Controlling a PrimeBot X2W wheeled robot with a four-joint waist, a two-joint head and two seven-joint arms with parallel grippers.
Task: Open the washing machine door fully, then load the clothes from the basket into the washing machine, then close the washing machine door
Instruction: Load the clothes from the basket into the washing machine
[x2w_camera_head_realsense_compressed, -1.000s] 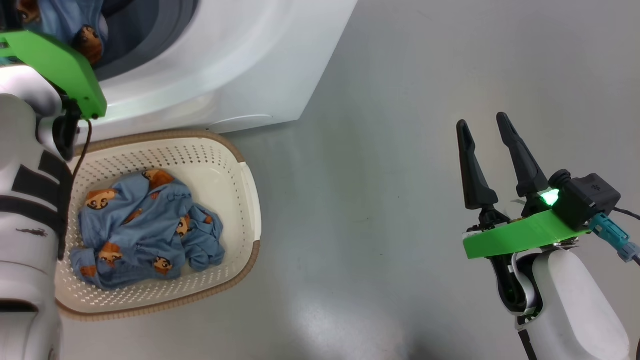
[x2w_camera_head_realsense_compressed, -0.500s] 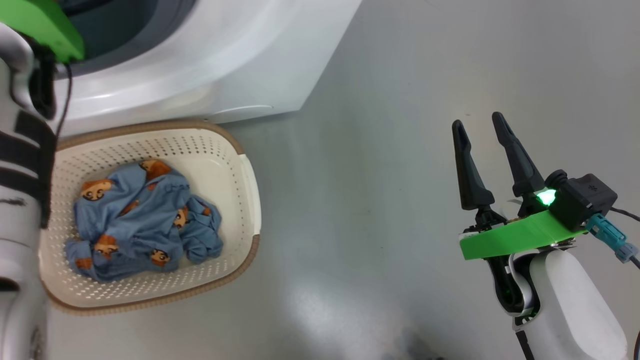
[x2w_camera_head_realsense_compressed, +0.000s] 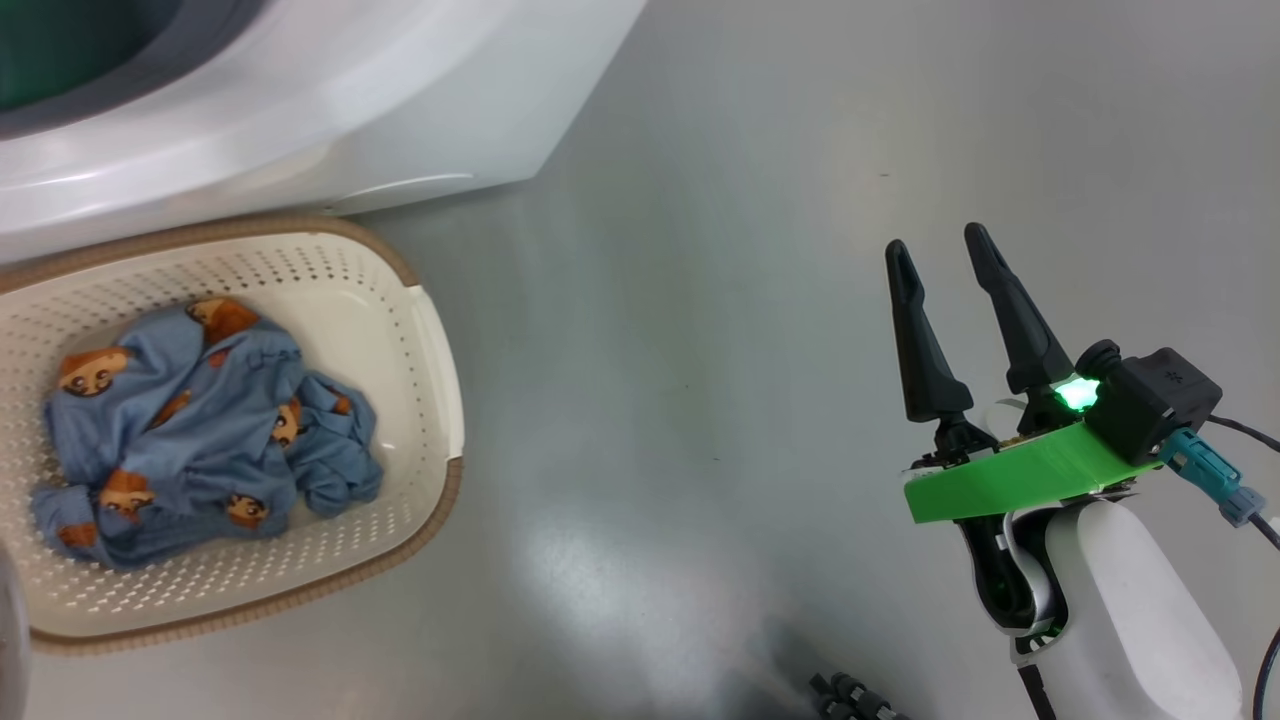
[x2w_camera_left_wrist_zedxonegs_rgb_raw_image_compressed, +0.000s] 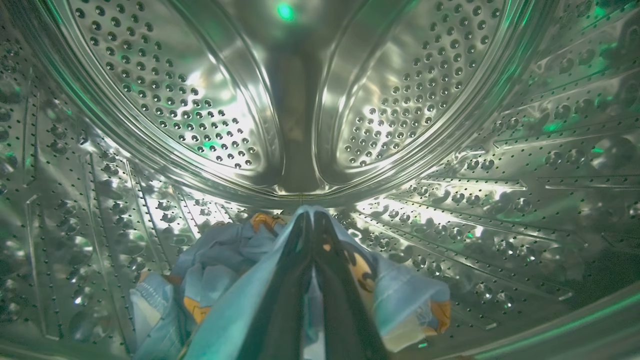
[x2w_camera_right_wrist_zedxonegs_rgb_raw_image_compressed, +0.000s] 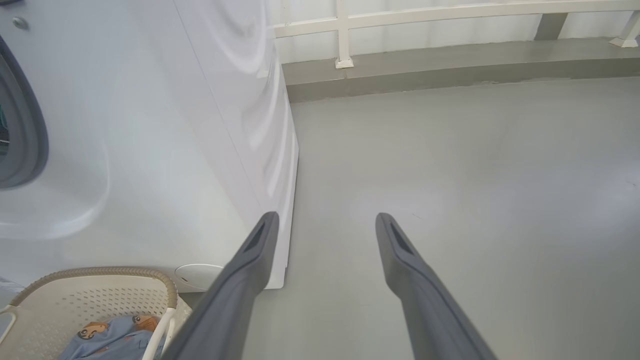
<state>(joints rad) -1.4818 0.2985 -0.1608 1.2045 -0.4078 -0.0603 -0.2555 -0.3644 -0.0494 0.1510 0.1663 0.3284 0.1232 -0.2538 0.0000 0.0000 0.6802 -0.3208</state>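
**A:** Where is the left pincer (x2w_camera_left_wrist_zedxonegs_rgb_raw_image_compressed: 310, 212)?

**B:** Deep inside the washing machine (x2w_camera_head_realsense_compressed: 350, 100), with the perforated steel drum (x2w_camera_left_wrist_zedxonegs_rgb_raw_image_compressed: 200, 100) all round it. Its fingers are pressed together on a blue bear-print garment (x2w_camera_left_wrist_zedxonegs_rgb_raw_image_compressed: 400, 295), which drapes down both sides of them, low in the drum.

**A:** And the right pincer (x2w_camera_head_realsense_compressed: 934, 240)?

**B:** It hangs over the grey floor (x2w_camera_head_realsense_compressed: 650, 350), well apart from the machine, with its fingers spread and empty.

**A:** The other clothes (x2w_camera_head_realsense_compressed: 190, 430)?

**B:** They lie crumpled in the basket (x2w_camera_head_realsense_compressed: 440, 400). The basket stands on the floor just beside the machine's front, below the grey seal (x2w_camera_right_wrist_zedxonegs_rgb_raw_image_compressed: 25, 135).

**A:** What crowds the way?

**B:** The basket's brown rim sits close against the white front panel. A round cap (x2w_camera_right_wrist_zedxonegs_rgb_raw_image_compressed: 199, 275) is low on that panel, near the corner. Beyond the machine's side a white railing (x2w_camera_right_wrist_zedxonegs_rgb_raw_image_compressed: 342, 30) stands on a raised kerb.
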